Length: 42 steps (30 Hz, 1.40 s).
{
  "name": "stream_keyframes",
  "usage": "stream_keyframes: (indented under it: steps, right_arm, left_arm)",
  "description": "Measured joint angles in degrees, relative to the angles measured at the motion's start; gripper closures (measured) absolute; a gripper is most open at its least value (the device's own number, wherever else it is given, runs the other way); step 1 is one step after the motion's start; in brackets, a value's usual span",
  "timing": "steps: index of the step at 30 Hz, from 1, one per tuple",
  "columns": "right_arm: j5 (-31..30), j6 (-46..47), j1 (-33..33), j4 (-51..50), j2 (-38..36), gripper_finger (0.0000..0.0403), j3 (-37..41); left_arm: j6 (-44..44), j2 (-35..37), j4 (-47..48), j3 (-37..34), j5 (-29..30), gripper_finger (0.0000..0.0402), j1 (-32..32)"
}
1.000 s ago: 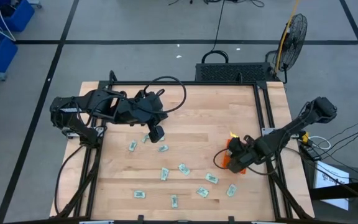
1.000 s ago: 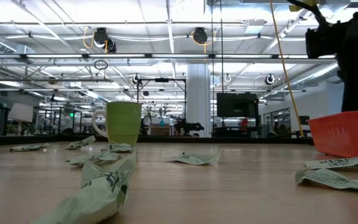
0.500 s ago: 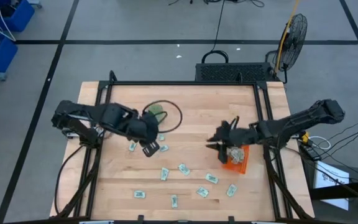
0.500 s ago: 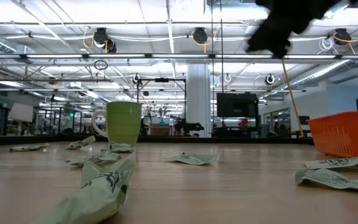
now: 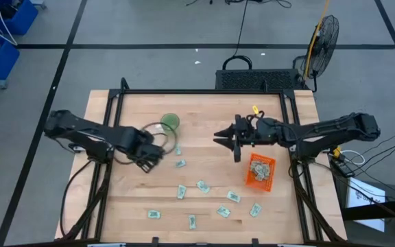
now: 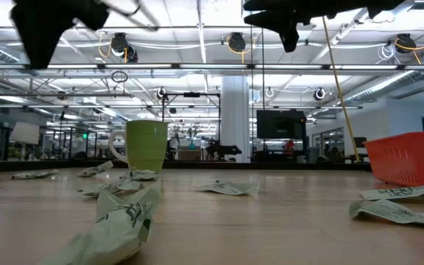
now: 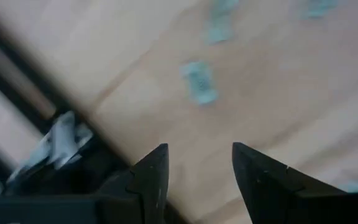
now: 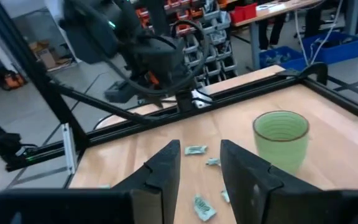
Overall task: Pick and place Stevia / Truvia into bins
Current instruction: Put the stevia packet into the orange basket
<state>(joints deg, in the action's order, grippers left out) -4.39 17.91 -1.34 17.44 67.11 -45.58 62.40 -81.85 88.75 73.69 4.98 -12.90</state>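
Several pale green and white Stevia packets (image 5: pixel 202 185) lie flat on the wooden table, mostly in its near half; another shows in the left wrist view (image 7: pixel 199 81). The orange bin (image 5: pixel 269 180) stands at the right with packets inside it. My left gripper (image 5: pixel 151 159) (image 7: pixel 199 149) hovers over the table's left part, open, nothing between its fingers. My right gripper (image 5: pixel 223 136) (image 8: pixel 199 146) hangs above the table's middle, left of and beyond the bin, pointing toward the green cup (image 8: pixel 280 134), open and empty. In the low view both arms are high above the table.
The green cup (image 5: pixel 170 123) stands at the far left of the middle, with loose packets (image 5: pixel 180 164) near it. A black frame rail (image 5: pixel 108 137) runs along the table's left side, another (image 5: pixel 295 130) along the right. Bare wood lies between cup and bin.
My right gripper has left the bin, rising and swinging toward the table's far edge and left, to above the middle. My left gripper has drawn back from beside the cup toward the table's left edge and slightly nearer. The bin and the packets stay put.
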Motion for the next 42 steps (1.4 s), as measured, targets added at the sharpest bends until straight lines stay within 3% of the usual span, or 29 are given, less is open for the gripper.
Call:
stream_keyframes:
  steps: [8, 17, 20, 25, 31, 42]
  right_arm:
    - [0.0, 0.0, 2.4, -0.1, 0.0, 0.0294, 0.0]
    - [-5.2, 0.9, 2.5, -0.1, 0.0, 0.0293, 0.0]
    - [-6.2, 1.0, 2.5, -0.1, 0.0, 0.0294, 0.0]
    - [-6.2, 1.1, 2.5, -0.1, 0.0, 0.0294, 0.0]
    - [-6.1, 4.2, 2.5, -0.7, 0.0, 0.0293, 0.0]
    - [-6.1, 5.4, 2.5, -1.5, 0.0, 0.0293, 0.1]
  left_arm:
    - [7.3, 17.8, -26.3, -24.1, 3.6, 0.0218, 1.7]
    - [9.4, 18.6, -46.5, -44.9, 4.2, 0.0218, 1.6]
    - [13.3, 18.7, -47.1, -48.0, 5.3, 0.0218, 1.6]
    - [12.3, 19.0, -52.4, -51.6, 4.8, 0.0218, 1.6]
    - [13.2, 18.9, -52.6, -50.2, 4.2, 0.0218, 1.7]
    - [11.1, 16.4, -62.3, -49.1, 3.8, 0.0218, 1.6]
